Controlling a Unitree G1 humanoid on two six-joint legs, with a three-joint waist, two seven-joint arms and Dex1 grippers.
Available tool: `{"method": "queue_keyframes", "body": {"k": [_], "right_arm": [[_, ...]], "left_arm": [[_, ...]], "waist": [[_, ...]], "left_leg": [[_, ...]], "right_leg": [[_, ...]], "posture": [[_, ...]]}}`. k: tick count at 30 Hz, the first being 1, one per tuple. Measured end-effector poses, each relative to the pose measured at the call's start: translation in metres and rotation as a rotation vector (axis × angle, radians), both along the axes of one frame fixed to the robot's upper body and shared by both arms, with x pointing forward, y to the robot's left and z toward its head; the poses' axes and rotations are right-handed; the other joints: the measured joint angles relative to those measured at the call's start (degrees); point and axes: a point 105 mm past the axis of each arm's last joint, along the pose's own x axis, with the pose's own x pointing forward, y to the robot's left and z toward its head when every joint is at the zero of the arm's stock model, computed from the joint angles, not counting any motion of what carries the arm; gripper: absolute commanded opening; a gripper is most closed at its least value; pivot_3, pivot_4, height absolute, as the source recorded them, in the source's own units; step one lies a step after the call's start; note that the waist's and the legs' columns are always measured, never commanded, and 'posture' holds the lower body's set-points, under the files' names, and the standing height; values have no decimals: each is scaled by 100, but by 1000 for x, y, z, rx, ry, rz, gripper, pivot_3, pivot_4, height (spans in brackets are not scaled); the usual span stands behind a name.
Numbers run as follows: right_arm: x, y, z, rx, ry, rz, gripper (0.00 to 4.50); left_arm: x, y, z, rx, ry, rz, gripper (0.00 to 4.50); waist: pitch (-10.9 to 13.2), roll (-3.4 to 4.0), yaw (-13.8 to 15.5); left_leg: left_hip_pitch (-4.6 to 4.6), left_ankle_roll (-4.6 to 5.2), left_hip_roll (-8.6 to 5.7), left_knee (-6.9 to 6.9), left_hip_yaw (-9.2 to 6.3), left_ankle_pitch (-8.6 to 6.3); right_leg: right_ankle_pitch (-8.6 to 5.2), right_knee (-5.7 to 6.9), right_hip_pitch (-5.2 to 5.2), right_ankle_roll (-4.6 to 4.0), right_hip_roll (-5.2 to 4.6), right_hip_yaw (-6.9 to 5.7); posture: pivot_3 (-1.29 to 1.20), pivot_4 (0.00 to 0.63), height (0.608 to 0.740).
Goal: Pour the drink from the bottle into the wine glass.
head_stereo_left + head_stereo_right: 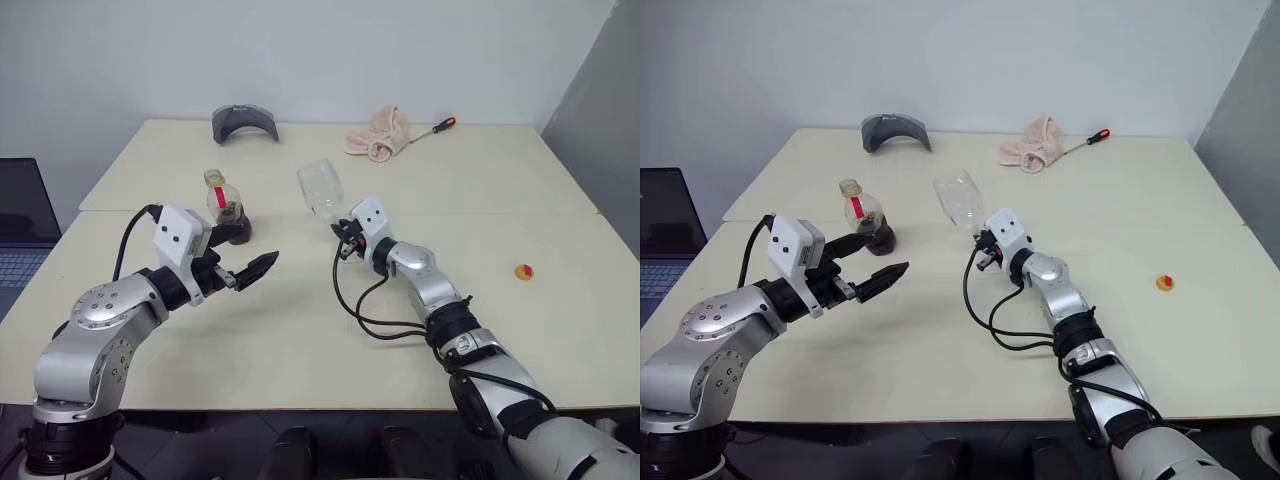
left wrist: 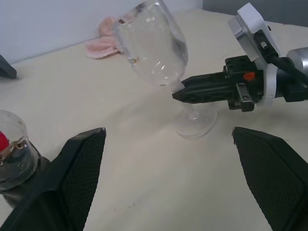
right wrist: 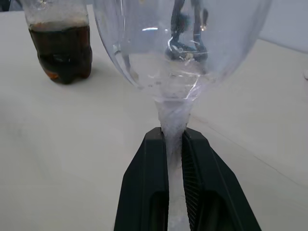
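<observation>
The right tool (image 1: 343,232) is clamped on the stem of the wine glass (image 1: 321,187), which leans to the left near the middle of the bench (image 1: 420,180); in the left wrist view its foot is at the bench top, though contact is hard to judge. Its bowl looks empty. The bottle (image 1: 225,205) stands upright just left of it, uncapped, with the drink (image 3: 60,53) low in its body. The left tool (image 1: 240,258) gapes wide and holds nothing, just near of the bottle. A small yellow-and-red cap (image 1: 523,271) lies far to the right. Pouring has not begun: the bottle must yet be grasped and tipped.
</observation>
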Motion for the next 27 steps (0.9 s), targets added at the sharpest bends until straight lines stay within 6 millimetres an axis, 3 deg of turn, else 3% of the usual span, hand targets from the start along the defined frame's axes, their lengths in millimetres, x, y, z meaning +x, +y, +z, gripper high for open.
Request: {"method": "queue_keyframes", "body": {"k": [7, 12, 27], "right_arm": [[6, -6, -6, -49, 77, -23, 143], [6, -17, -23, -49, 182, -48, 143], [-1, -22, -30, -13, 240, -5, 107]], "left_arm": [[5, -5, 2, 0, -3, -17, 4500], [5, -6, -2, 0, 16, -27, 4500], [0, 3, -10, 22, 54, -25, 4500]], "waist": [[-39, -8, -5], [-106, -40, -23], [-129, -18, -13]], "left_leg": [[81, 0, -1, -43, 5, -5], [156, -7, 10, -71, 5, -19], [141, -9, 9, -72, -1, -42]], "right_leg": [[-17, -12, 75, -23, -4, 5], [-66, -13, 130, -47, 0, -1], [-90, -17, 118, -36, -1, -1]], "posture": [[0, 150, 740], [0, 150, 740], [0, 150, 740]]}}
